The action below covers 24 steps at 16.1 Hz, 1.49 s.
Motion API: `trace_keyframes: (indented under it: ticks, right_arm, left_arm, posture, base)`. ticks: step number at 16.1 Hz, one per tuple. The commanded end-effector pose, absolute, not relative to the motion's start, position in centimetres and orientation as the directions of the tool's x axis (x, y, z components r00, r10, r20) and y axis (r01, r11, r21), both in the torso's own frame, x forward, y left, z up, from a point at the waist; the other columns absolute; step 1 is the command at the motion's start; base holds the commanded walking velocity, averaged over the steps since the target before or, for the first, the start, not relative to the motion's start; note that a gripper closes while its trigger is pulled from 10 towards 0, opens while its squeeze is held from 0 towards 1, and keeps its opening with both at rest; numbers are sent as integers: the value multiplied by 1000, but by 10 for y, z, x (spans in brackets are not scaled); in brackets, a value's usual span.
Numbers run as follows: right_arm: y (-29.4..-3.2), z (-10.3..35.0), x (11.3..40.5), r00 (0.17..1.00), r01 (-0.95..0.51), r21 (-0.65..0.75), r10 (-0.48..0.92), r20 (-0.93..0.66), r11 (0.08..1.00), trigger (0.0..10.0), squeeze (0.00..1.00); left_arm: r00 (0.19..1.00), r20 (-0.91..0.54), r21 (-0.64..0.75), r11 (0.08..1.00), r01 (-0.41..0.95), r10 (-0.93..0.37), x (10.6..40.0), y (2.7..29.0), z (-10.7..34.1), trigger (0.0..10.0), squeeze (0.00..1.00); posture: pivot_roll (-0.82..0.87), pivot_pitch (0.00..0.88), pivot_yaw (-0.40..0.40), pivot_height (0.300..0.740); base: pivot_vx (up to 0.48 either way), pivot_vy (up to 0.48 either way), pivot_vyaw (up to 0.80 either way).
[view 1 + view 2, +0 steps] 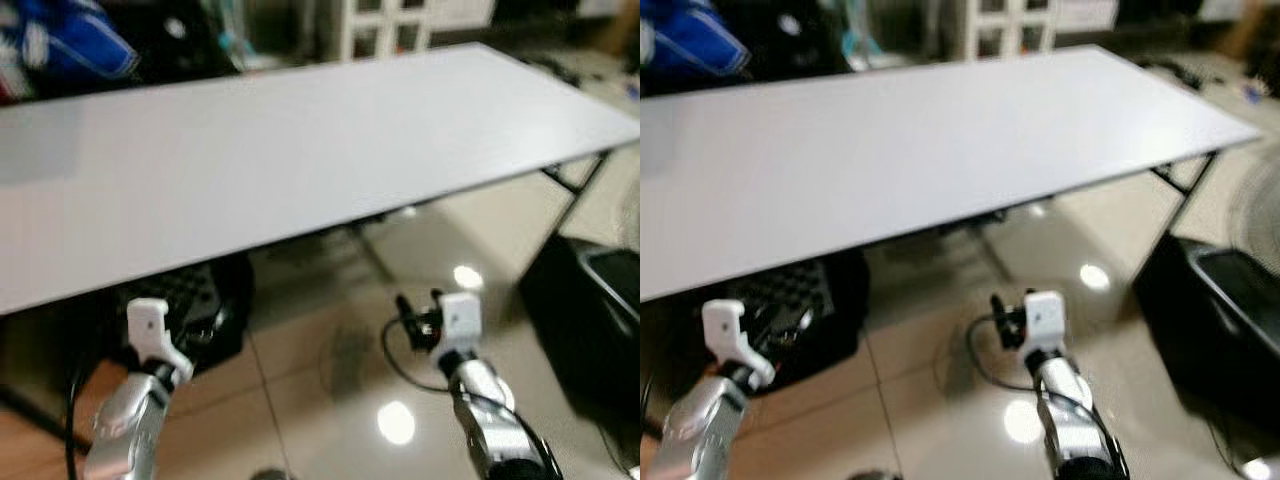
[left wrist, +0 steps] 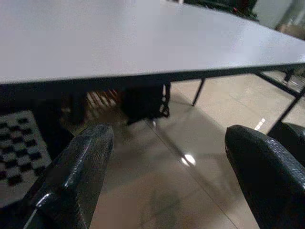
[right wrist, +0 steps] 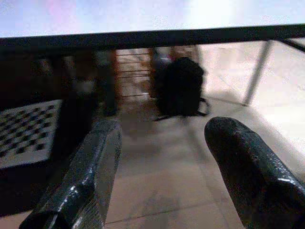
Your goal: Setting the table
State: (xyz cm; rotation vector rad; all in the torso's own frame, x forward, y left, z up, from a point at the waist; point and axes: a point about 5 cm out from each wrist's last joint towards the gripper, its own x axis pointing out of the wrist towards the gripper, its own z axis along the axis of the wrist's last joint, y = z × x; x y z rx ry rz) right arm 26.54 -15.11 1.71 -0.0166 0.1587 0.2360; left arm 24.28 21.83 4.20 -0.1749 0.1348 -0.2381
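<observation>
Approach step: counter [image 1: 300, 160] lies bare at 12 o'clock; left pincer [image 2: 167, 176] and right pincer [image 3: 167, 171] hang released, empty, below its edge. Next: fetch tableware

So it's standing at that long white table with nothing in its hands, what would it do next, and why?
Probably turn or step away to find tableware. The white table shows a bare top, and both end effectors, left and right, are open, holding nothing, and hang low before the table's near edge, above the glossy tiled floor. No dish is within reach here, so fetching seems to come first.
</observation>
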Motion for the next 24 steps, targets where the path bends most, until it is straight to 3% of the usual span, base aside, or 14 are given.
trace_keyframes:
  ticks: [1, 10, 14, 18, 21, 24]
  right_arm:
    - [-145, 21, 267, 943, -299, -2, 296, -153, 954, 10000, 0]
    - [-130, 25, 266, 928, -355, -13, 350, -131, 935, 10000, 0]
    - [-131, 27, 266, 934, -336, 16, 335, -123, 942, 10000, 0]
    - [-141, 27, 273, 966, -187, 204, 218, -142, 961, 10000, 0]
    - [-152, 34, 282, 972, -171, 160, 193, -133, 972, 10000, 0]
    - [-146, 34, 281, 971, -174, 170, 198, -137, 970, 10000, 0]
  left_arm:
    - [956, -101, -179, 950, 255, -276, 246, 214, 47, 10000, 0]
    - [941, -126, -209, 936, 283, -313, 244, 202, 35, 10000, 0]
    - [946, -127, -202, 941, 270, -299, 246, 203, 33, 10000, 0]
    - [952, -114, -203, 945, 256, -283, 250, 205, 34, 10000, 0]
    - [955, -95, -194, 946, 261, -282, 252, 202, 40, 10000, 0]
    - [957, -78, -191, 947, 260, -279, 254, 199, 46, 10000, 0]
  posture:
    - [23, 0, 5, 740]
    - [30, 0, -1, 740]
    - [31, 0, -1, 740]
    - [31, 0, -1, 740]
    - [35, 0, -4, 740]
    - [35, 0, 2, 740]
  base:
    - [0, 0, 669]
    - [0, 0, 687]
    - [0, 0, 0]
    - [0, 0, 0]
    - [0, 0, 0]
    - [0, 0, 0]
